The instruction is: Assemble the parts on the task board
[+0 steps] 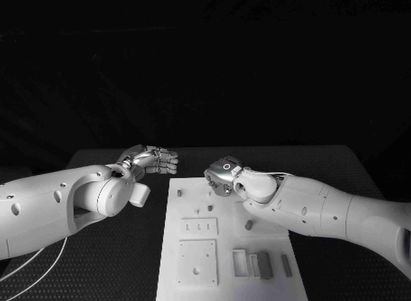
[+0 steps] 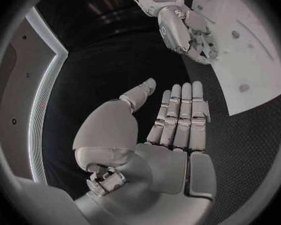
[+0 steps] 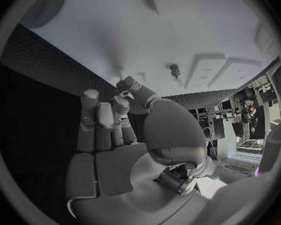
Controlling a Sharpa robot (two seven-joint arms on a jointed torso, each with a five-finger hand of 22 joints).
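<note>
The white board (image 1: pixel 231 219) lies in the middle of the black table (image 1: pixel 341 164), small parts (image 1: pixel 264 263) resting on it. Both hands hover at its far end: the left hand (image 1: pixel 151 160) beside it, fingers straight and empty; the right hand (image 1: pixel 223 175) over its edge, closed on a small part.

The task board (image 1: pixel 225 248) lies mid-table (image 1: pixel 106 269) before me. My left hand (image 1: pixel 150 160) sits just off its far-left corner, my right hand (image 1: pixel 225 175) over its far edge. Parts (image 1: pixel 273 266) lie on its near-right area.
</note>
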